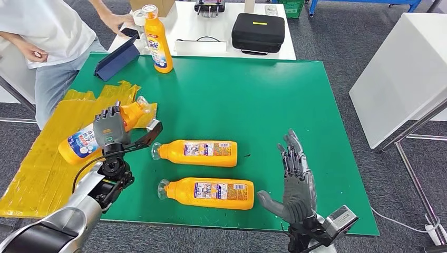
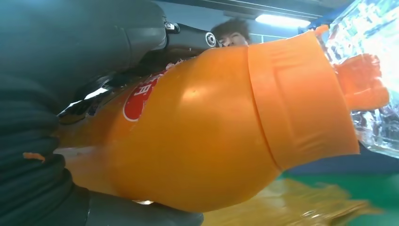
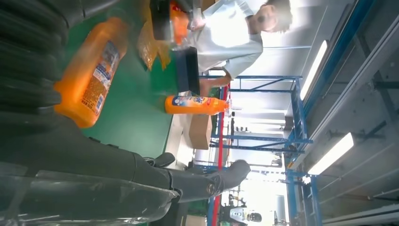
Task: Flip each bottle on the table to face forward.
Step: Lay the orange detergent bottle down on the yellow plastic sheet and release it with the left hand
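Observation:
My left hand (image 1: 109, 129) grips an orange bottle (image 1: 84, 142) at the table's left edge, lifted and tilted over the yellow plastic; up close its orange body (image 2: 197, 141) sits against my palm. Two more orange bottles lie on their sides on the green table (image 1: 274, 100), back labels up, caps to the left: one (image 1: 196, 153) farther, one (image 1: 208, 193) nearer. My right hand (image 1: 296, 184) stands open just right of the nearer one, fingers spread, not touching it; that bottle (image 3: 91, 75) lies well below my right palm. A fourth bottle (image 1: 157, 39) stands upright at the far left corner.
Crumpled yellow plastic sheet (image 1: 37, 174) covers the table's left side. A person (image 1: 47, 31) sits at the far left beside a blue tablet case (image 1: 117, 60). A white table behind carries a black case (image 1: 258, 31). A white cabinet (image 1: 406, 68) stands to the right.

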Robot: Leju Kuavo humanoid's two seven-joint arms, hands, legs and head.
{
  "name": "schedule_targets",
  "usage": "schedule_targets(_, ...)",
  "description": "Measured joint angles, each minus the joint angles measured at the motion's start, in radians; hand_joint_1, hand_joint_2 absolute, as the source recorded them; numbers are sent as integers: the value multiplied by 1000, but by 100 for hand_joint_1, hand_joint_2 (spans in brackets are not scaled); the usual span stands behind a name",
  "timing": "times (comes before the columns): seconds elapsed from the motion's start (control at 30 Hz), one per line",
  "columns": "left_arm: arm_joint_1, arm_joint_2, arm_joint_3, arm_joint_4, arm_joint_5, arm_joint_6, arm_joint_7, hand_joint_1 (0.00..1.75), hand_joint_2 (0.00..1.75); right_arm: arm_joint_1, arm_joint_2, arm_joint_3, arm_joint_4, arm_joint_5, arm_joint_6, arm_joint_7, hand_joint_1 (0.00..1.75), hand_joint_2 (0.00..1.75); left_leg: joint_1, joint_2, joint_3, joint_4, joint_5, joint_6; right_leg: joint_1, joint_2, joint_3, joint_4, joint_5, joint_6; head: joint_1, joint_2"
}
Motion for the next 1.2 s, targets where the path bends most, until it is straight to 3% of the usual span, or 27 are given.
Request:
schedule_targets(0.5, 71, 66, 54, 33, 0, -29, 4, 175, 175, 27, -21, -62, -11, -12, -32, 12, 0, 175, 0, 1, 0, 0, 0, 0, 0, 1, 0, 0, 0, 0, 0, 0)
schedule_targets(0.53, 72, 68, 57, 35, 0, -33, 7, 151, 175, 27, -23, -65, -11, -14, -35, 13, 0, 175, 0, 1, 0, 0, 0, 0, 0, 1, 0, 0, 0, 0, 0, 0)
schedule_targets(0.63, 75, 76, 64, 42, 0, -42, 23, 21, 175, 28, -28, -70, -11, -25, -38, 17, 0, 175, 0, 1, 0, 0, 0, 0, 0, 1, 0, 0, 0, 0, 0, 0)
schedule_targets(0.67, 76, 79, 68, 45, 0, -43, 28, 0, 175, 28, -30, -71, -11, -29, -39, 20, 0, 175, 0, 1, 0, 0, 0, 0, 0, 1, 0, 0, 0, 0, 0, 0)
schedule_targets(0.8, 77, 84, 92, 50, 0, -21, 31, 0, 175, 28, -35, -71, -10, -39, -57, 44, 0, 175, 0, 0, 0, 0, 0, 0, 0, 1, 0, 0, 0, 0, 0, 0)
schedule_targets(0.93, 77, 86, 119, 51, 0, -4, 22, 0, 175, 28, -38, -72, -7, -44, -69, 53, 0, 0, 0, 0, 0, 0, 0, 0, 0, 1, 0, 0, 0, 0, 0, 0)
schedule_targets(1.03, 76, 87, 137, 51, -1, 26, 4, 0, 175, 25, -40, -72, -1, -51, -85, 68, 0, 0, 0, 0, 0, 0, 0, 0, 0, 1, 0, 0, 0, 0, 0, 0)
schedule_targets(1.17, 72, 86, 180, 51, 17, 93, -76, 0, 175, 8, -40, -73, 26, -91, -116, 103, 0, 175, 0, 1, 0, 0, 0, 0, 0, 1, 0, 0, 0, 0, 0, 0)
schedule_targets(1.2, 71, 83, 201, 49, 42, 108, -128, 0, 175, 4, -39, -74, 34, -105, -124, 113, 0, 175, 0, 1, 1, 0, 0, 0, 0, 1, 0, 0, 0, 0, 0, 0)
